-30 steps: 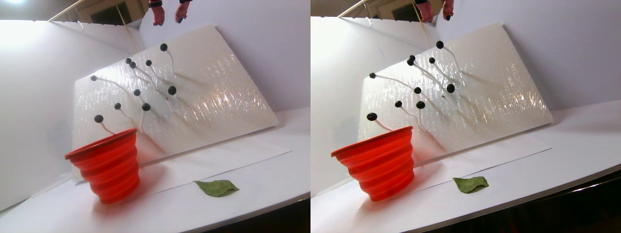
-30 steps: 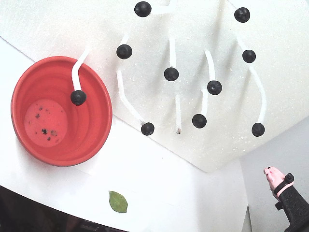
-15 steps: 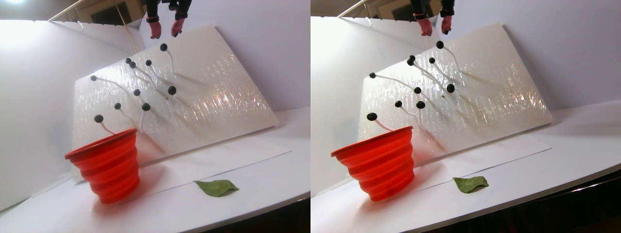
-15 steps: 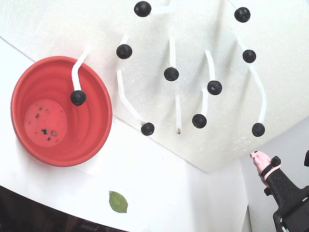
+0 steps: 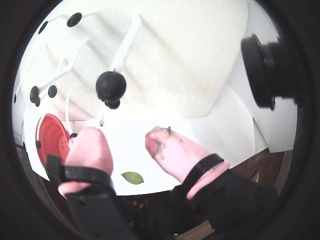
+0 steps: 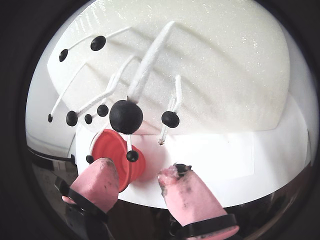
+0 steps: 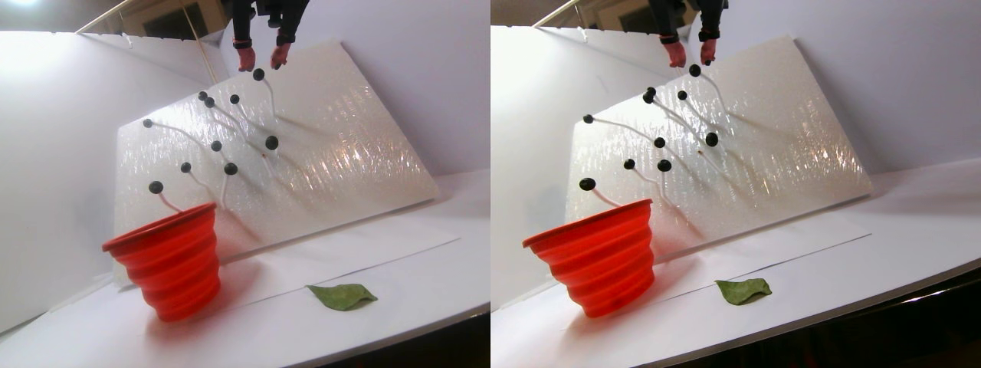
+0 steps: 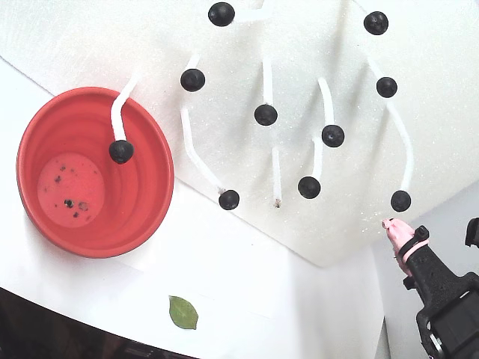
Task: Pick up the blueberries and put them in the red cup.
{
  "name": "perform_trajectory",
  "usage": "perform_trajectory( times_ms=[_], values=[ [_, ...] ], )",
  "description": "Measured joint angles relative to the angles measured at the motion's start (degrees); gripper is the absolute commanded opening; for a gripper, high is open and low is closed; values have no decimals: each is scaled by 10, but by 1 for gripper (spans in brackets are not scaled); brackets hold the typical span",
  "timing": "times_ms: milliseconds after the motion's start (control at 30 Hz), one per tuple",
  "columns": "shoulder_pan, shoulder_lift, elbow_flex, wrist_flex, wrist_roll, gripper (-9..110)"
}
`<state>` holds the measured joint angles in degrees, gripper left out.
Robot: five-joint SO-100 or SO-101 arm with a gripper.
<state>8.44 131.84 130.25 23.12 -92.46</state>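
Observation:
Several blueberries stand on white stems that stick out of a tilted foam board [image 7: 345, 153]. My gripper [image 7: 260, 55] is open, its pink tips just above the topmost blueberry [image 7: 259, 74]. In a wrist view that blueberry [image 5: 110, 86] sits ahead of the gripper [image 5: 122, 137], apart from both tips; in the other it [image 6: 126, 116] is above the gripper [image 6: 137, 169]. The fixed view shows one pink fingertip [image 8: 395, 226] close under the same blueberry [image 8: 400, 200]. The red cup [image 7: 172, 261] stands at the board's lower left; one blueberry [image 8: 121, 151] hangs over its mouth [image 8: 142, 194].
A green leaf [image 7: 342, 296] lies on the white table in front of the board, right of the cup; it also shows in the fixed view as the leaf [image 8: 182, 312]. Dark specks dot the cup's bottom [image 8: 71, 187]. White walls stand behind and left of the board.
My gripper has come down toward the topmost berry on the board, staying open. In the fixed view its pink tip moved up and left to just under that berry.

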Motion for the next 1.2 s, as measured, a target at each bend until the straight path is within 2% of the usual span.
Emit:
perform_trajectory(
  times_ms=[633,1200],
  values=[
    [-23,-32,-28,-33,38,17],
    [-23,-53,-28,-66,25,17]
  ],
)
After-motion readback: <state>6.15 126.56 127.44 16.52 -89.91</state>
